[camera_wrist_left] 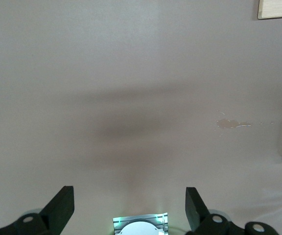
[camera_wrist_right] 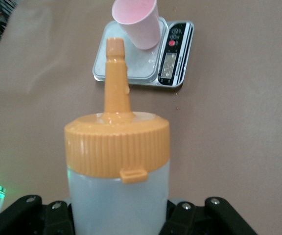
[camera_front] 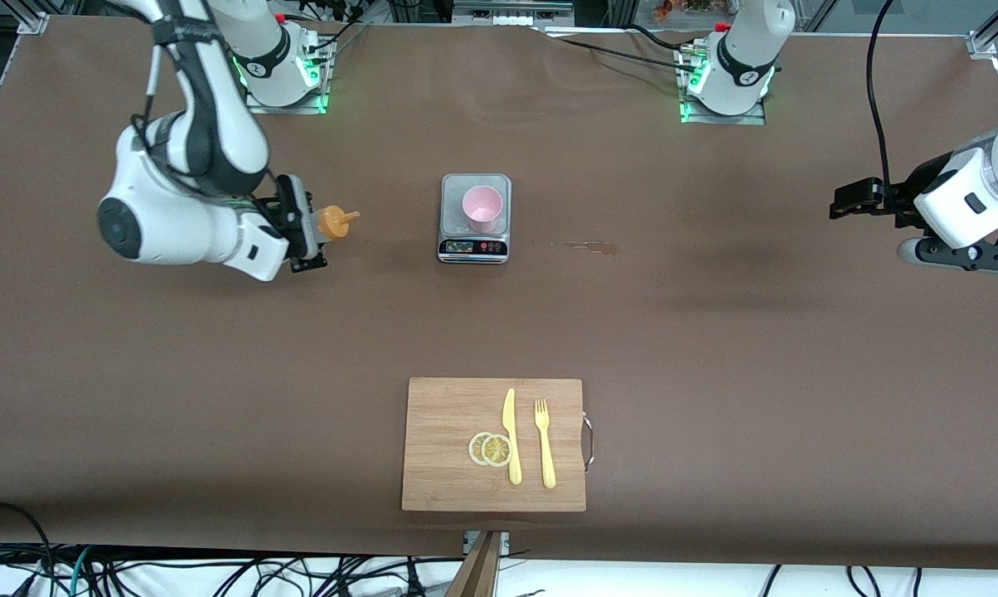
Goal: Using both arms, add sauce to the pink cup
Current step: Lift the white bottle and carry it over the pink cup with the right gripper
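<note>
The pink cup (camera_front: 482, 208) stands upright on a small grey kitchen scale (camera_front: 475, 245) in the middle of the table; both also show in the right wrist view as the cup (camera_wrist_right: 137, 22) and the scale (camera_wrist_right: 176, 55). My right gripper (camera_front: 307, 225) is shut on the sauce bottle (camera_front: 333, 222), a whitish bottle (camera_wrist_right: 117, 196) with an orange cap. It hangs over bare table toward the right arm's end, beside the scale, with its nozzle (camera_wrist_right: 115, 73) aimed at the cup. My left gripper (camera_front: 849, 200) waits open and empty at the left arm's end, its fingers (camera_wrist_left: 61, 207) wide apart over bare table.
A wooden cutting board (camera_front: 441, 414) lies nearer the front camera than the scale and carries a yellow knife (camera_front: 511, 435), a yellow fork (camera_front: 544, 444) and two lemon slices (camera_front: 491, 448). A small wet stain (camera_front: 586, 245) marks the table beside the scale, toward the left arm's end.
</note>
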You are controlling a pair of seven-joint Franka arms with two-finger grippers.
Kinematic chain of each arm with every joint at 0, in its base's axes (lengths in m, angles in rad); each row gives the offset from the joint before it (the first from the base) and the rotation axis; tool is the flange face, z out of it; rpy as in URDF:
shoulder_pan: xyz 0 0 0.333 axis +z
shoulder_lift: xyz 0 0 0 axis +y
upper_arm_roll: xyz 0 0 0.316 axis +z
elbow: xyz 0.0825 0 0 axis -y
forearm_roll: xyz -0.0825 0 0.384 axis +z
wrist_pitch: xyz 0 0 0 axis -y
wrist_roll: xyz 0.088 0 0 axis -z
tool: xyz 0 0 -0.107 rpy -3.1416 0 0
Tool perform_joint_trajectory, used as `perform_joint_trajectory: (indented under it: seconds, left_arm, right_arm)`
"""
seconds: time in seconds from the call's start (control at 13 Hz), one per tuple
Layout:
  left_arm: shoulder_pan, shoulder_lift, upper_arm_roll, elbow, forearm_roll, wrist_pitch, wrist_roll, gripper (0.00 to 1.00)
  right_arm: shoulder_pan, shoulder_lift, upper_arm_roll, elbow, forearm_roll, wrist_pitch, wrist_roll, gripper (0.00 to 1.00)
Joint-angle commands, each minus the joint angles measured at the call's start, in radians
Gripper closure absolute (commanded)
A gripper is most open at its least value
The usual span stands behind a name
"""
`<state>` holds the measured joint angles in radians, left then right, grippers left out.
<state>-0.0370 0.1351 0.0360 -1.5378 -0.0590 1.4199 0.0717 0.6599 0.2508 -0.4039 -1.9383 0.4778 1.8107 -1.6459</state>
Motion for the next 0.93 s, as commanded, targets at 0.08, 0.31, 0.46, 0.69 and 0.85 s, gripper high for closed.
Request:
perform_joint_trajectory:
  seconds: [0.08,0.31,0.46,0.69,0.85]
  left_arm:
    - [0.009,0.018,-0.005,0.039,0.011,-0.019,0.026,0.0]
    - [0.008,0.024,-0.007,0.039,0.01,-0.019,0.026,0.0]
    - [0.009,0.028,-0.005,0.039,0.008,-0.019,0.028,0.0]
    - [0.011,0.029,-0.005,0.039,0.008,-0.019,0.03,0.0]
    - [0.011,0.032,-0.007,0.039,0.008,-0.019,0.03,0.0]
  right_arm:
    - [0.134,-0.042,-0.018,-0.034,-0.082,0.067,0.237,0.87]
    - [0.233,-0.031,-0.013,-0.034,-0.151,0.125,0.437,0.87]
    - [0.285,-0.021,-0.013,-0.034,-0.18,0.128,0.497,0.87]
    - [0.328,-0.01,-0.007,-0.033,-0.237,0.131,0.606,0.87]
    - [0.368,-0.005,-0.007,-0.031,-0.287,0.133,0.684,0.87]
